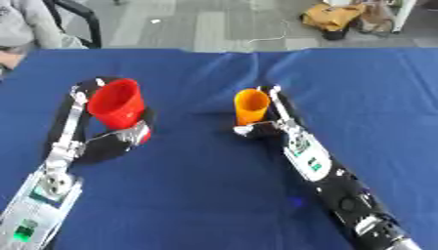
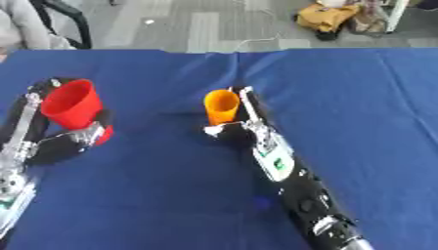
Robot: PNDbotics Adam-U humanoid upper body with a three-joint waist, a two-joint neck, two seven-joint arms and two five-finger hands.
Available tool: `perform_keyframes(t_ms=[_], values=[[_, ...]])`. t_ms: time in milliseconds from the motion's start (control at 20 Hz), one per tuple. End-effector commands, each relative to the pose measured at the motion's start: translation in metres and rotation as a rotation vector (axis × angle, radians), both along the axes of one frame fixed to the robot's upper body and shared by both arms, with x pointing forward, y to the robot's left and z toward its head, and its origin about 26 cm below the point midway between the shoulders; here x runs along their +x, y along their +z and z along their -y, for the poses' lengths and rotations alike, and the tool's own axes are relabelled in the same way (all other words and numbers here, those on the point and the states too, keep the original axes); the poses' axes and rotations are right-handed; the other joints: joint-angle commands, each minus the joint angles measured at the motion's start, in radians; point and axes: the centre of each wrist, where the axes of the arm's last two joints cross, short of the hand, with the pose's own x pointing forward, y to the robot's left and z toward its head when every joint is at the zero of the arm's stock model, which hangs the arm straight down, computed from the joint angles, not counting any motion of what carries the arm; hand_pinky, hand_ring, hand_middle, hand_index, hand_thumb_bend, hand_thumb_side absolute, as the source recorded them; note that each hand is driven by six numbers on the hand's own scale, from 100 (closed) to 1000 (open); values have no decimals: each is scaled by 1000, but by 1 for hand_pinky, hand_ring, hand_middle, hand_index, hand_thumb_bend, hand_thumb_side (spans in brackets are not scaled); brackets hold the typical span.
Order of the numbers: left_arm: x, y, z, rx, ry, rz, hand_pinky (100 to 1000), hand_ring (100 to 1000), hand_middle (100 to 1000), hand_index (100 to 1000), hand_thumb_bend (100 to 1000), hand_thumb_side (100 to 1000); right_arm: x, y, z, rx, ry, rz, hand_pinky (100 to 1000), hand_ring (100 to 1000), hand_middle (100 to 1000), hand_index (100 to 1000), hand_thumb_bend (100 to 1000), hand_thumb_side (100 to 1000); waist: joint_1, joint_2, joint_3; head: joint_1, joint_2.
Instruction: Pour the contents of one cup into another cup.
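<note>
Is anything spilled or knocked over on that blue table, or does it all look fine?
Nothing stands out. The red cup sits upright in the left robot hand, and the orange cup is upright in the right robot hand. No spill shows on the blue cloth, which has only a few soft creases between the cups.

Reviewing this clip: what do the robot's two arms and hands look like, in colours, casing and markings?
The left arm is mostly silver metal, the right mostly black with silver metal sections. The left arm has a silver forearm casing with a round joint and a green-lit panel near the bottom edge. The right arm carries a white panel with green markings. The left hand and right hand are black with silver parts.
</note>
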Motion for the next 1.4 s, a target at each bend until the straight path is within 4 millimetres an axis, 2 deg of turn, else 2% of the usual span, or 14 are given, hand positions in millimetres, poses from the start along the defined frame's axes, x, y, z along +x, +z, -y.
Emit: perform_keyframes(t_ms=[50, 850, 900, 950, 1400], values=[[1, 17, -6, 0, 4, 48, 220, 304, 431, 689, 244, 275, 0, 16, -6, 21, 32, 55, 494, 298, 177, 425, 710, 119, 1, -17, -4, 3, -10], [4, 44, -16, 113, -6, 97, 221, 306, 431, 694, 260, 279, -19, 28, -32, -87, 283, 86, 502, 303, 177, 429, 729, 137, -9, -24, -41, -2, -12], [4, 47, -17, 127, -8, 101, 220, 306, 431, 695, 261, 279, -21, 28, -34, -93, 302, 83, 504, 304, 179, 430, 776, 141, -10, -25, -43, -2, -11], [4, 49, -17, 142, -10, 106, 218, 305, 430, 695, 261, 279, -22, 28, -36, -101, 322, 81, 505, 304, 180, 431, 731, 140, -12, -27, -45, -2, -11], [6, 64, -21, 302, -21, 138, 212, 302, 427, 697, 264, 275, -36, 28, -54, -143, 477, 64, 508, 305, 179, 431, 738, 147, -25, -39, -67, 2, -11]])
